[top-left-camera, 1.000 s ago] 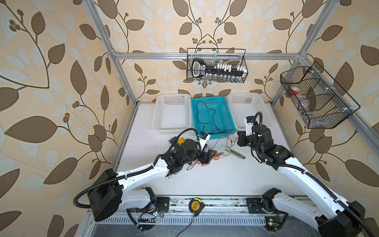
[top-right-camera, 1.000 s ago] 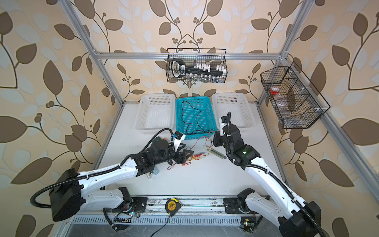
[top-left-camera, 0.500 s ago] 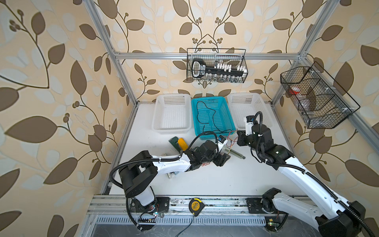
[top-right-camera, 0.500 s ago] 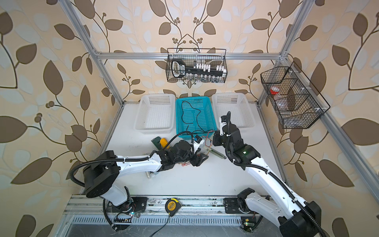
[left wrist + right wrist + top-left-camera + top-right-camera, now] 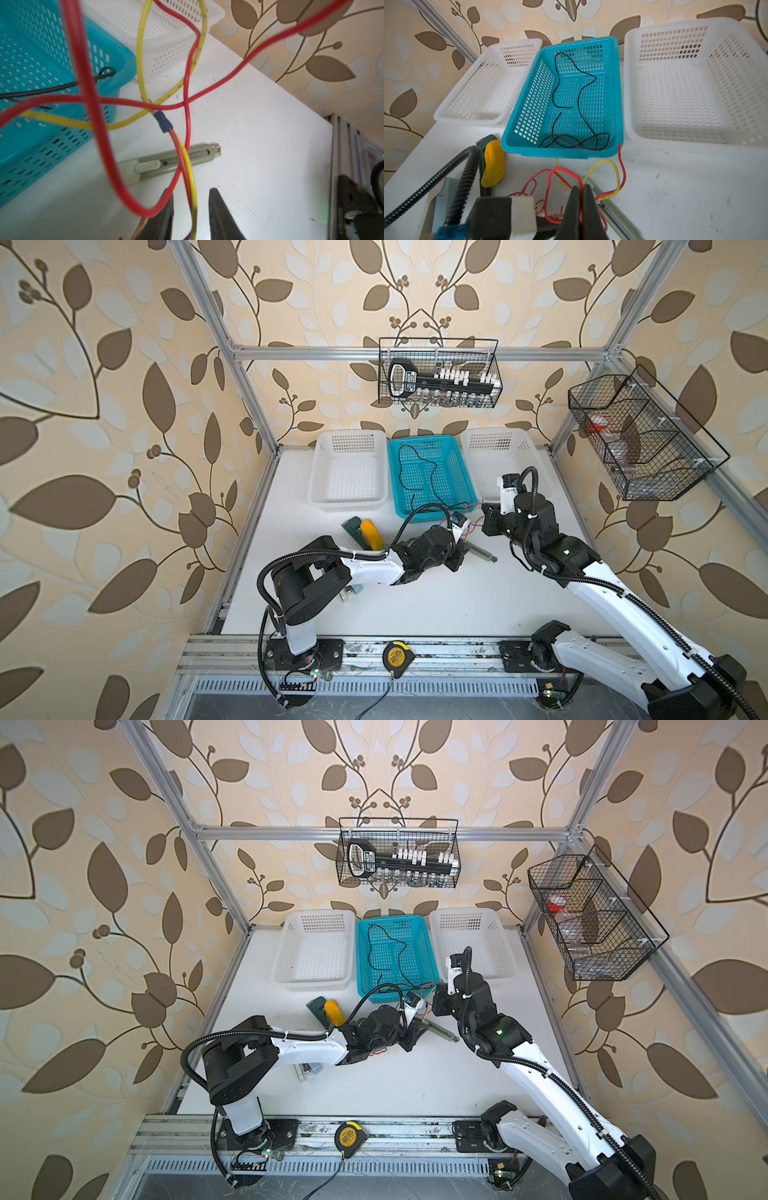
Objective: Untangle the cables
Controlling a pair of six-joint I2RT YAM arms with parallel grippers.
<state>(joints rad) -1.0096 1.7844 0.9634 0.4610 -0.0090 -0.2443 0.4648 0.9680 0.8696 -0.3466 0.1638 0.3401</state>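
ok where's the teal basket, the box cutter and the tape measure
teal basket [image 5: 529, 99], right wrist view, side wall
box cutter [image 5: 147, 166], left wrist view, pale slider
tape measure [image 5: 395, 660], in a top view, yellow case

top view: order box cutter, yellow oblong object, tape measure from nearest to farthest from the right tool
1. box cutter, just in front of the right tool, mid-table.
2. yellow oblong object, off to the left.
3. tape measure, on the front rail.

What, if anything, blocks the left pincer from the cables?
Nothing visible. The red cable and yellow cable run between the fingers of the left pincer. The green utility knife lies on the table beneath them, not between.
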